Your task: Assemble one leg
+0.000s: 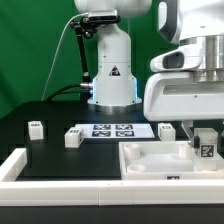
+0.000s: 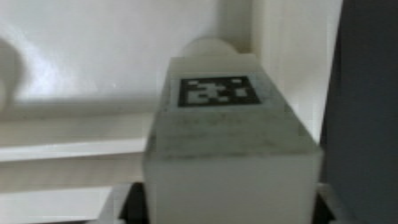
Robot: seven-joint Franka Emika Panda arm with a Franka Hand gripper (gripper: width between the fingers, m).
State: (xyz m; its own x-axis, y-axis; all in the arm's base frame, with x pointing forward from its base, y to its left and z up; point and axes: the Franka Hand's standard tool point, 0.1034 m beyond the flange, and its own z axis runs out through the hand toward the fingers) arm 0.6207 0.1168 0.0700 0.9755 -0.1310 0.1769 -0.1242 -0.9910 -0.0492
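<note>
My gripper (image 1: 205, 140) is shut on a leg (image 1: 206, 150), a short white post with a black-and-white tag on its face. It holds the leg upright at the right end of the white tray-like part (image 1: 150, 163), down inside its rim. In the wrist view the leg (image 2: 228, 130) fills the middle, with its tag facing the camera. The dark fingers (image 2: 128, 205) press on both its sides, and my gripper (image 2: 228, 208) is closed around it. The tray-like part's white inner walls (image 2: 71, 110) lie behind it.
Three loose white legs stand on the black table: one at the exterior view's left (image 1: 36, 128), one beside the marker board (image 1: 72, 139) and one at the board's right end (image 1: 166, 131). The marker board (image 1: 112, 129) lies mid-table. A white border wall (image 1: 12, 166) runs along the front left.
</note>
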